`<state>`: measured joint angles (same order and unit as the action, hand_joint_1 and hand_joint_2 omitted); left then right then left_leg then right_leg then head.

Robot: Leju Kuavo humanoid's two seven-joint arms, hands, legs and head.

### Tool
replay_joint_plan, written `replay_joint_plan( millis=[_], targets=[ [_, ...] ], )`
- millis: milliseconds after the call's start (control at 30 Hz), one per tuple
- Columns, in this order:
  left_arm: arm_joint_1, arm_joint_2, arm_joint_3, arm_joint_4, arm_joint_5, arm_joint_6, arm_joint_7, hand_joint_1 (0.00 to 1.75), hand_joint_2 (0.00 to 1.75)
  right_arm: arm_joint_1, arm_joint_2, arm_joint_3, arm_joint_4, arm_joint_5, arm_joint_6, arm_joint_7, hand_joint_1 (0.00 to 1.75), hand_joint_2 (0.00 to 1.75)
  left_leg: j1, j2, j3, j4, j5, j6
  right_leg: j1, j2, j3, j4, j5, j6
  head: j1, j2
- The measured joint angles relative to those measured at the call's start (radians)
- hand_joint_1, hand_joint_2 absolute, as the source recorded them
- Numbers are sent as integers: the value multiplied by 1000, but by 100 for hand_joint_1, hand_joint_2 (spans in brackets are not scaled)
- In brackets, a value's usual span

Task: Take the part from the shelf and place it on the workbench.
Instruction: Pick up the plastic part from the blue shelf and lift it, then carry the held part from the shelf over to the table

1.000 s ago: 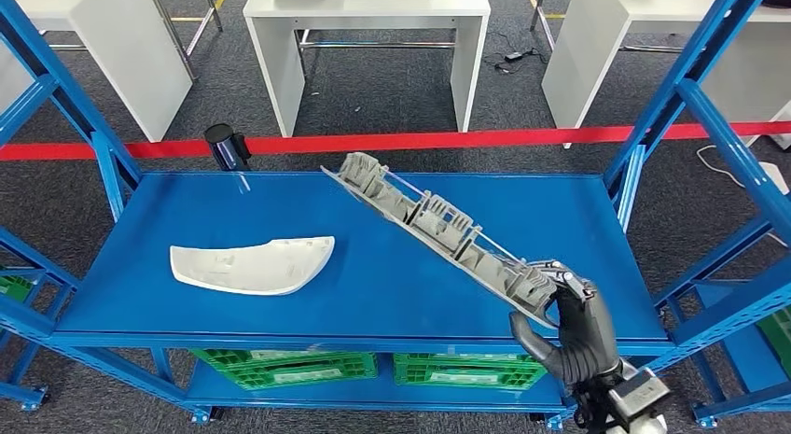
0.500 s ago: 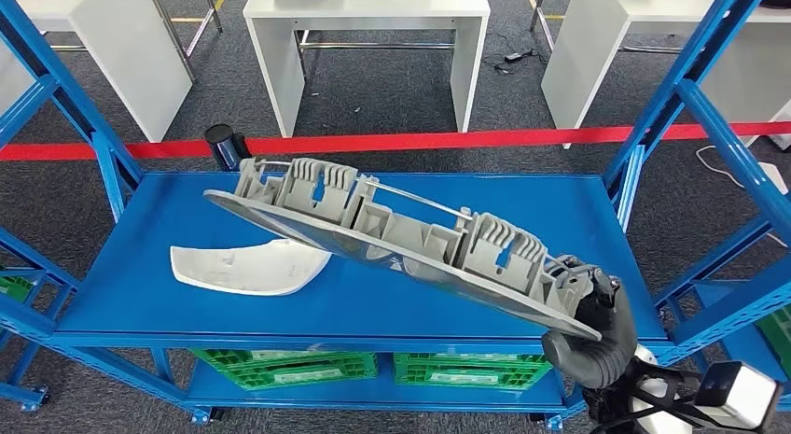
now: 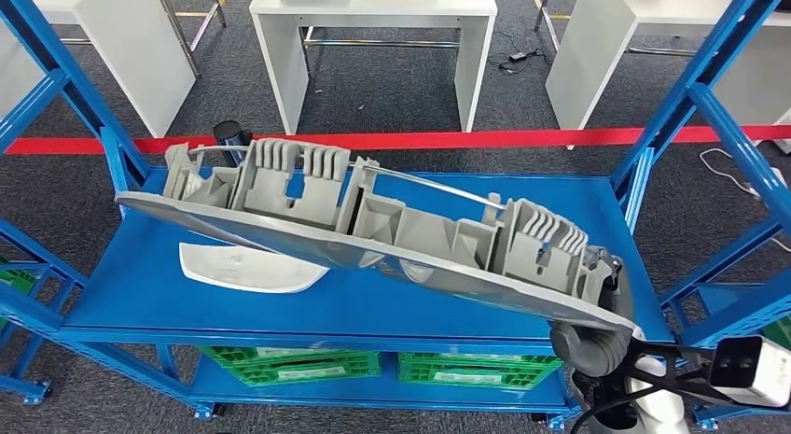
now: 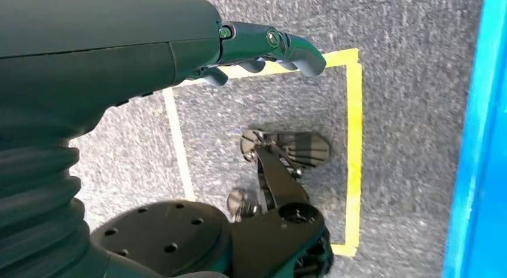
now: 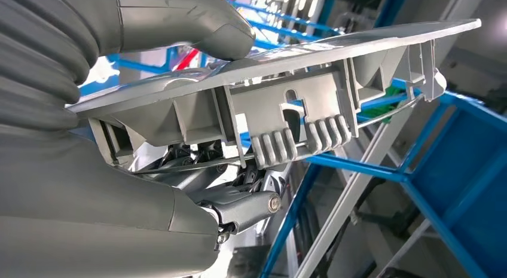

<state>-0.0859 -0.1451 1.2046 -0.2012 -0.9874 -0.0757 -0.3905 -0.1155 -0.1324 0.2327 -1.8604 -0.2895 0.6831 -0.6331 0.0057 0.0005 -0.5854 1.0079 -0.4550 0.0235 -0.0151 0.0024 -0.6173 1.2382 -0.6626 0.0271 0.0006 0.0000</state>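
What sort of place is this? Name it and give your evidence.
Probably a factory-style test floor or robot training workshop: blue steel shelving with green crates beneath, white workbenches behind a red barrier tape, and a grey moulded part in the right hand.

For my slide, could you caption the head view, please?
Right hand lifts long grey ribbed part above blue shelf.

Right hand (image 3: 597, 331) grips one end of grey part (image 3: 373, 233) — held clear above blue shelf (image 3: 373, 303); white piece (image 3: 247, 268) lies on shelf beneath.
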Motion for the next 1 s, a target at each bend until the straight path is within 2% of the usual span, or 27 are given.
replay_joint_plan(
  millis=[33, 67, 100, 133, 167, 200, 233, 333, 367, 400, 433, 500, 533, 567, 600, 633, 700, 733, 800, 867, 900, 933, 1000],
  targets=[
    [0, 2, 1, 0, 0, 0, 3, 0, 175, 2, 1, 4, 0, -3, 4, -1, 175, 175, 1, 0, -3, 2, 1, -1, -3, 0, -20, 42, -8, 3, 0, 0],
    [0, 4, 2, 0, 1, 1, 5, 0, 175, 5, 2, 6, 0, -3, 8, -5, 175, 175, 3, 0, -6, 5, 2, -4, -6, 0, -22, 47, 4, 6, 0, 0],
    [1, 6, 3, 0, 2, 3, 8, 0, 175, 8, 3, 9, 0, -3, 13, -10, 175, 175, 5, 0, -9, 9, 2, -7, -9, -1, -6, 13, 34, 9, 1, 0],
    [1, 8, 4, 0, 4, 5, 13, 0, 175, 10, 4, 12, 0, -3, 17, -16, 175, 175, 9, -1, -13, 14, 2, -12, -13, -1, 26, -53, 71, 12, 1, 0],
    [1, 13, 5, -2, 6, 9, 18, 0, 175, 11, 6, 16, 0, -4, 23, -22, 175, 175, 11, -2, -17, 19, 2, -19, -14, -1, 58, -117, 96, 12, 2, 0],
    [1, 17, 7, -3, 8, 13, 25, 0, 175, 11, 8, 20, 0, -7, 28, -26, 175, 175, 12, -2, -21, 24, 3, -28, -13, 1, 80, -163, 115, 8, 3, 0],
    [1, 21, 8, -4, 10, 17, 32, 0, 175, 11, 10, 23, 0, -12, 32, -28, 175, 175, 12, -3, -25, 27, 6, -37, -11, 4, 89, -190, 120, 0, 4, 0],
    [3, 33, 15, -6, 10, 24, 56, 0, 175, 12, 15, 28, -1, -28, 36, -23, 175, 175, 13, -5, -32, 27, 18, -62, -6, 7, 74, -195, 128, -33, 1, 0],
    [4, 36, 16, -6, 10, 25, 65, 0, 175, 13, 16, 29, -2, -34, 37, -20, 175, 175, 15, -5, -38, 33, 9, -69, -5, 6, 68, -196, 134, -43, 0, 0],
    [6, 39, 17, -6, 9, 26, 74, 0, 175, 16, 17, 29, -4, -38, 39, -18, 175, 175, 17, -4, -48, 57, -15, -73, -6, 5, 61, -197, 142, -52, -2, 0],
    [7, 41, 18, -6, 9, 28, 82, 0, 175, 20, 17, 29, -7, -40, 40, -17, 175, 175, 17, -4, -65, 101, -54, -76, -6, 3, 54, -198, 149, -59, -5, 0],
    [11, 46, 19, -6, 4, 30, 101, 0, 175, 33, 17, 29, -13, -40, 42, -17, 175, 175, 17, -3, -107, 231, -141, -80, -1, 2, 34, -197, 164, -65, -11, 0],
    [13, 48, 20, -6, 0, 30, 109, 0, 175, 41, 17, 29, -16, -36, 42, -17, 175, 175, 16, -3, -117, 283, -164, -80, 1, 1, 24, -197, 172, -66, -12, 0],
    [15, 50, 20, -7, -4, 30, 117, 0, 175, 49, 17, 29, -18, -30, 42, -20, 175, 175, 16, -3, -112, 303, -168, -78, 4, 1, 14, -197, 179, -66, -13, 0],
    [17, 52, 20, -7, -8, 30, 123, 0, 175, 57, 17, 29, -21, -21, 41, -23, 175, 175, 15, -3, -87, 283, -153, -75, 6, 1, 5, -196, 187, -65, -13, 0],
    [18, 54, 20, -7, -11, 31, 128, 0, 175, 65, 17, 28, -25, -10, 40, -28, 175, 175, 13, -4, -41, 224, -128, -68, 8, 1, -2, -196, 193, -64, -14, 0],
    [17, 59, 20, -8, -18, 31, 136, 0, 175, 78, 17, 27, -39, 7, 41, -39, 175, 175, 6, -4, 56, 78, -99, -54, 11, 2, -13, -196, 207, -58, -14, 0],
    [17, 62, 20, -8, -22, 31, 139, 0, 175, 84, 17, 27, -45, 12, 42, -45, 175, 175, 2, -5, 84, 29, -93, -50, 11, 1, -16, -197, 214, -53, -14, 0],
    [17, 65, 20, -9, -26, 31, 144, 0, 175, 93, 18, 26, -56, 13, 47, -55, 175, 175, -5, -4, 90, 7, -87, -42, 10, 1, -17, -201, 228, -40, -15, 0],
    [18, 67, 20, -9, -27, 31, 148, 0, 175, 102, 20, 24, -65, 8, 56, -60, 175, 175, -3, -1, 80, -2, -72, -27, 9, 2, -22, -199, 229, -27, -15, 0],
    [18, 67, 20, -9, -27, 31, 149, 0, 175, 105, 20, 22, -68, 6, 62, -62, 175, 175, -1, 2, 72, -5, -61, -18, 8, 2, -31, -182, 207, -22, -13, 0],
    [18, 67, 20, -9, -27, 31, 151, 0, 175, 108, 21, 21, -69, 5, 69, -62, 175, 175, 2, 4, 62, -8, -50, -11, 7, 2, -44, -146, 169, -18, -10, 0],
    [20, 67, 20, -9, -27, 31, 155, 0, 175, 113, 22, 19, -69, 4, 78, -63, 175, 175, 2, 7, 37, -7, -30, -5, 5, 2, -80, -27, 74, -11, -5, 0]
  ],
)
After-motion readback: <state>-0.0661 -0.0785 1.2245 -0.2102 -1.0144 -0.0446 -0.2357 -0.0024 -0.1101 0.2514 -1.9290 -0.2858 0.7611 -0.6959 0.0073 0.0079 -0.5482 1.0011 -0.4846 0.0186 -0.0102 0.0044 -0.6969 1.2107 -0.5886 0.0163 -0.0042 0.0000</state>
